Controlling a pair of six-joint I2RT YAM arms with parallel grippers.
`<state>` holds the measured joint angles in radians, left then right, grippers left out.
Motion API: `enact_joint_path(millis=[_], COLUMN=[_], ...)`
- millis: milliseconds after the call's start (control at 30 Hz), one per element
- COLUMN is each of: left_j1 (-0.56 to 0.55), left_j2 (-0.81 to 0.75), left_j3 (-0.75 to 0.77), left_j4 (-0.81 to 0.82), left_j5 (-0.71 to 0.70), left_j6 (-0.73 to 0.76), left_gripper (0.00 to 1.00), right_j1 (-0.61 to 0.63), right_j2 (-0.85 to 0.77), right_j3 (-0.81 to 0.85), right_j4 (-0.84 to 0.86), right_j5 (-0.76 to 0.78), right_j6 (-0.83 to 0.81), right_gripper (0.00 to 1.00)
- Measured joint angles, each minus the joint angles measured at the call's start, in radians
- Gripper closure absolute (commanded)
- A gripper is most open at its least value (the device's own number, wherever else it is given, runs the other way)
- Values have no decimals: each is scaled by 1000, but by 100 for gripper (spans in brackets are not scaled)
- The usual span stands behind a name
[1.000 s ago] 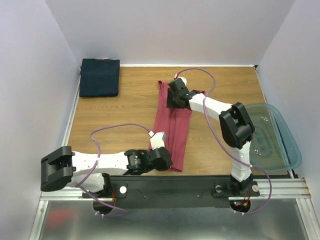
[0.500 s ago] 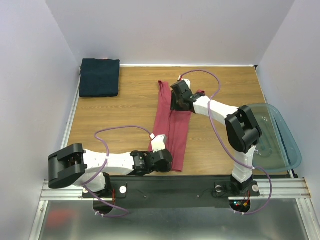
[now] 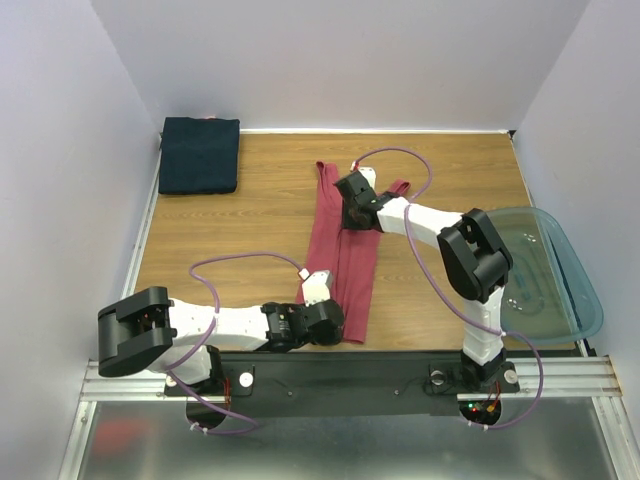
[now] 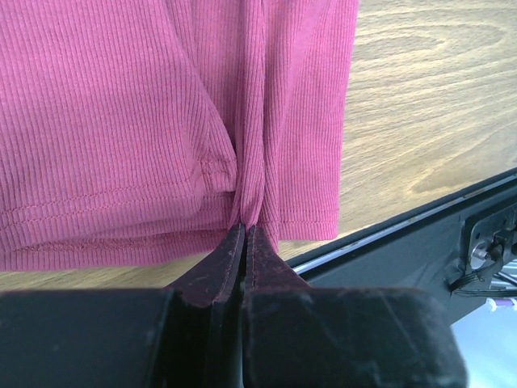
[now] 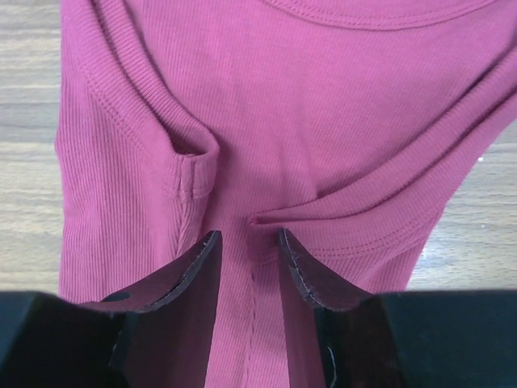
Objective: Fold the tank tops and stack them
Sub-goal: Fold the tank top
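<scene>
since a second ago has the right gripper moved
Yes, slightly: in the top view the right gripper has drawn away from the table's far edge, toward the near side, over the red tank top.

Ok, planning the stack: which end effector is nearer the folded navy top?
Right. The right end effector is at the strap end of the red top, right of the navy top; the left end effector pinches its near hem, farther off.

The rose-red tank top (image 4: 121, 121) is finely ribbed, matt cloth; the navy tank top (image 3: 200, 155) at eleven o'clock is matt cloth. The desk (image 3: 250, 230) is smooth wood-grain; the three o'clock tub (image 3: 565, 265), glossy translucent plastic.
</scene>
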<state>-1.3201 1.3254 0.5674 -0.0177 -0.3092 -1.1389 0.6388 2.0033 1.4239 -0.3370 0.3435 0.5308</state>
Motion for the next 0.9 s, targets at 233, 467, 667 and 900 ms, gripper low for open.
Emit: enact_joint_path(millis=[233, 467, 667, 900], left_j1=[0, 0, 0, 0], left_j2=[1, 1, 2, 2], left_j3=[0, 0, 0, 0], left_j4=[20, 27, 29, 29], left_j5=[3, 5, 6, 6], left_j6=[0, 0, 0, -1], left_gripper=[100, 100, 100, 100], right_j1=[5, 5, 5, 5], right_j2=[4, 18, 18, 17], right_j3=[0, 0, 0, 0], right_j4=[0, -1, -2, -7], right_j5=[42, 67, 87, 117], right_j6=[-3, -4, -3, -2], right_gripper=[75, 92, 100, 100])
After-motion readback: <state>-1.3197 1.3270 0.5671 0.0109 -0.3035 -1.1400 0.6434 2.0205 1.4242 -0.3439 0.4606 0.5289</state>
